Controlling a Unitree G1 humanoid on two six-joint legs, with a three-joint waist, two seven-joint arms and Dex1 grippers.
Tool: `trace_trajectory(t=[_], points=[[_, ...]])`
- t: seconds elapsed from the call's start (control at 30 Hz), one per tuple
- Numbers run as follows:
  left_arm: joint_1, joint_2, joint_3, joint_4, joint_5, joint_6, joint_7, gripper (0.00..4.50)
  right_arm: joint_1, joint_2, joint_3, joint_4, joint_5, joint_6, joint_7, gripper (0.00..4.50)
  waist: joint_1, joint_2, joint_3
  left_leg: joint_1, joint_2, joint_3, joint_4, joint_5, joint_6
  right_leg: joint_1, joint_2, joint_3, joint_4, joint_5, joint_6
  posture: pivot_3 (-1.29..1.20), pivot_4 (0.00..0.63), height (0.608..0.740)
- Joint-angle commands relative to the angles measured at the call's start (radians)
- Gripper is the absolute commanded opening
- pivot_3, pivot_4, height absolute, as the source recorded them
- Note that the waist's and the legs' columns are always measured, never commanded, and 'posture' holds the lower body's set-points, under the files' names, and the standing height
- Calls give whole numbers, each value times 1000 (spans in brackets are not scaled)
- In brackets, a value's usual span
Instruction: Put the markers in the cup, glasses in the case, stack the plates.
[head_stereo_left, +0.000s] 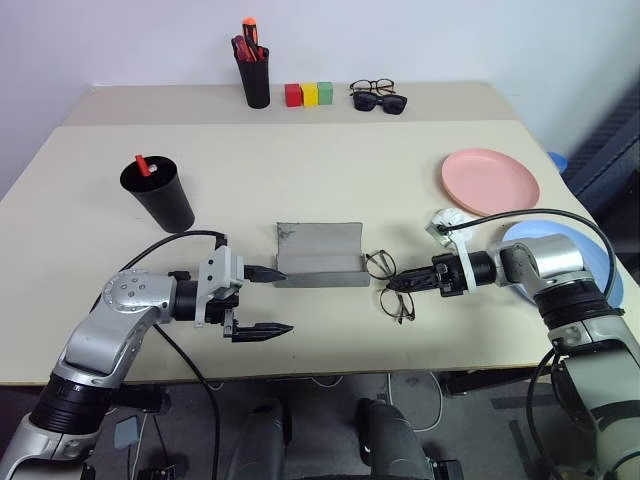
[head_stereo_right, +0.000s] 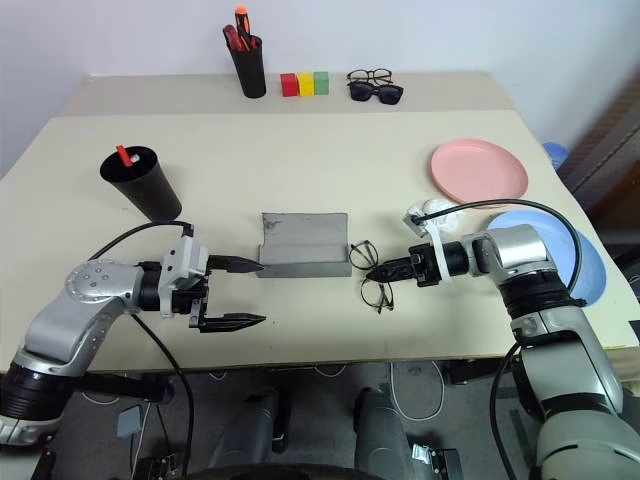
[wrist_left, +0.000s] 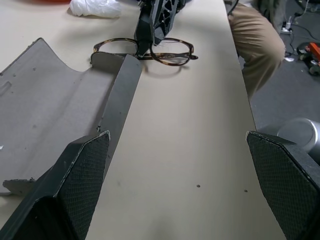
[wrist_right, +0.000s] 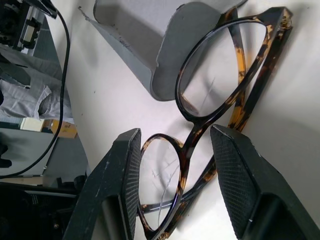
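Nearest the front edge of the beige bench (head_stereo_left: 300, 170), the left hand (head_stereo_left: 268, 300) hovers with its two black fingers spread wide, one fingertip just beside the left end of the grey case (head_stereo_left: 320, 254), which lies open at mid-bench with its lid tipped back. Across from it, the right hand (head_stereo_left: 397, 283) reaches in from the right, its fingers set partway apart on either side of the frame of the tortoiseshell-rimmed glasses (head_stereo_left: 390, 285); the right wrist view shows one lens between the two pads, though whether they press the frame cannot be told. Those glasses lie on the bench just beside the right end of the case, one lens at its corner. Farther left stands the wide black cup (head_stereo_left: 160, 195) with a red-capped marker (head_stereo_left: 143, 165) upright inside it. On the right side, the pink plate (head_stereo_left: 490, 181) lies flat and apart from the blue plate (head_stereo_left: 600, 262), which is partly hidden behind the right arm; a crumpled white scrap (head_stereo_left: 444, 223) sits between them. Along the far edge stand a black pen pot (head_stereo_left: 255, 75) holding red and orange pens, three coloured blocks (head_stereo_left: 308, 94), and black sunglasses (head_stereo_left: 380, 102) with another pair of spectacles just behind them.
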Motion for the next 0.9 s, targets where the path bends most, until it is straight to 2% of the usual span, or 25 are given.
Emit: trace_trajectory(t=[0.03,0.1,0.13,0.2,0.27,0.3,0.6,0.7,0.9], points=[[2,9,26,-30,-26,0,3,4500,-23,4,-11,1,0,-14,13,2201,0,0,0,0,0,0,0,0,0,0,0,0,0,0,0,0,150,740],[2,8,27,-30,-27,1,3,4500,-25,11,-17,8,1,-15,8,2201,0,0,0,0,0,0,0,0,0,0,0,0,0,0,0,0,150,740],[3,8,27,-31,-27,1,4,4500,-24,12,-18,9,1,-16,6,1940,0,0,0,0,0,0,0,0,0,0,0,0,0,0,0,0,150,740],[4,9,28,-32,-28,2,4,4500,-23,14,-17,12,-1,-20,6,1355,0,0,0,0,0,0,0,0,0,0,0,0,0,0,0,0,150,740],[4,10,28,-32,-28,3,5,4500,-21,15,-17,16,-3,-23,7,319,0,0,0,0,0,0,0,0,0,0,0,0,0,0,0,0,150,740],[3,10,28,-31,-29,3,6,4500,-22,15,-18,16,-3,-22,7,99,0,0,0,0,0,0,0,0,0,0,0,0,0,0,0,0,150,740],[-2,3,23,-26,-29,-13,17,4500,-32,-5,-63,-28,18,-30,-2,99,1,0,0,0,0,0,1,0,0,0,0,0,1,0,0,0,150,740],[-5,-6,20,-21,-18,-36,28,4500,-42,-32,-118,-66,32,-34,-21,99,1,0,0,0,0,0,0,0,0,0,0,0,1,0,0,0,150,740],[2,-21,17,-14,-12,-58,48,4500,-68,-62,-270,-120,31,-126,-148,99,1,0,0,0,0,0,0,0,0,0,0,0,1,0,0,0,150,740]])
